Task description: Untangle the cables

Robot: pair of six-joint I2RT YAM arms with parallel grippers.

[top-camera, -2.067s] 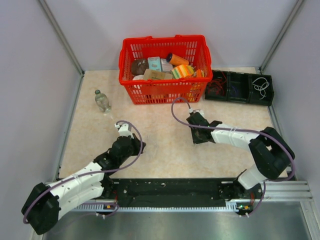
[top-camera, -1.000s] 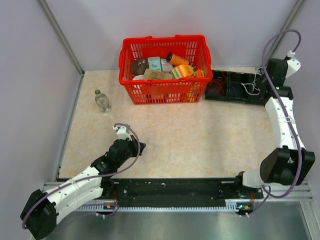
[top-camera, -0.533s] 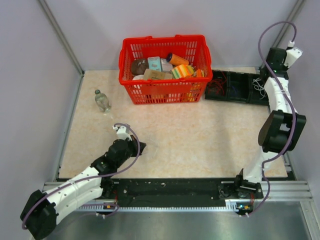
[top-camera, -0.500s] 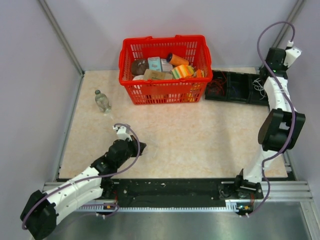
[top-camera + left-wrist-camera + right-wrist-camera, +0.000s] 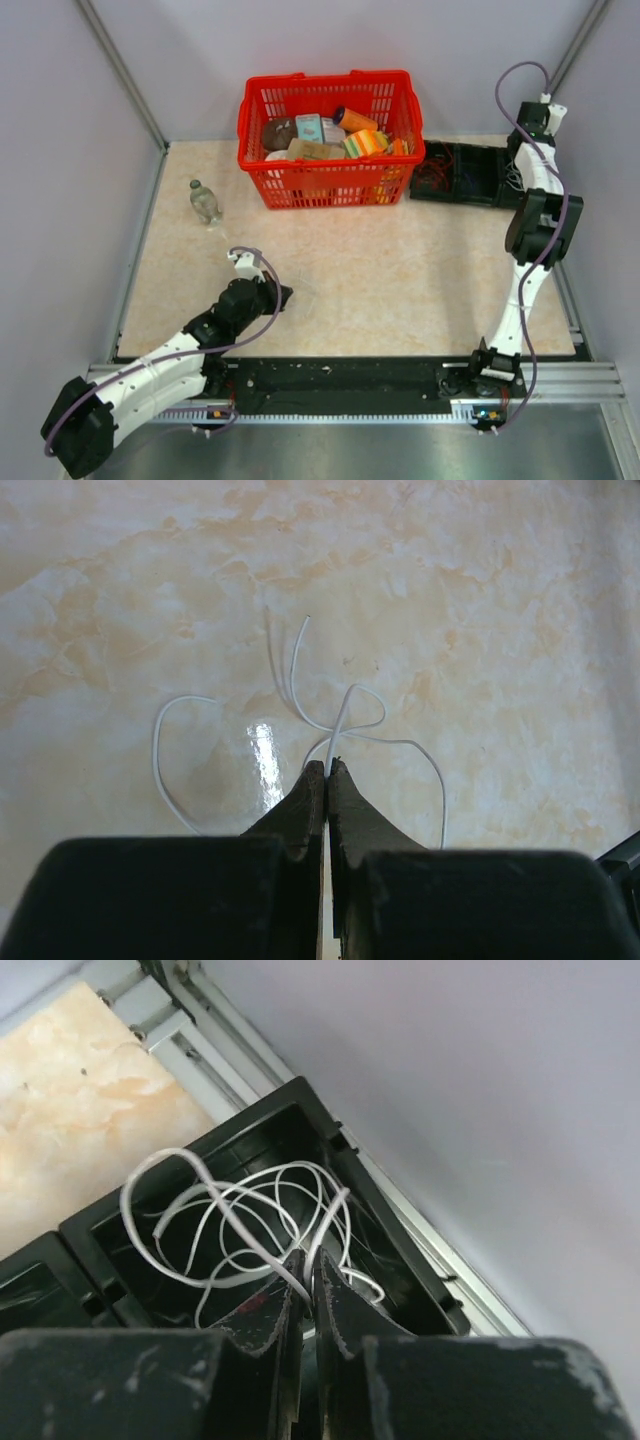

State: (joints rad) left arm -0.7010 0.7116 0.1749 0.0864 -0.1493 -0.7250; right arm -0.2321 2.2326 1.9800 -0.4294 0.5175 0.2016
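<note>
A pale marbled table (image 5: pixel 400 270) boxed in by grey walls lies under both my arms.

My left tool (image 5: pixel 327 768) is closed to a thin line, its two dark fingers pressed together. At their very tip they pinch the loose white cable (image 5: pixel 338 720). From that pinch the strand runs out over the bare table in slack loops, one curling to the left and one arching to the right. Two free ends point away from me, and part of the length is lifted off the surface. In the overhead view this tool sits low over the near-left part of the table, well apart from everything else.

My right tool (image 5: pixel 308 1260) is just as narrow, with its fingertips nipped on the coil of white cables (image 5: pixel 240 1222). The coil is a tangle of overlapping loops inside the end compartment of the black tray (image 5: pixel 290 1110), the one nearest the right wall. The arm is stretched up to that far right corner.

The tray's other end holds reddish cables (image 5: pixel 432 175) — a small dark bundle too fine to make out. Just beside the tray stands a red basket (image 5: pixel 325 78) filled with boxes and tins. A small clear bottle (image 5: pixel 204 202) sits towards the left wall.
</note>
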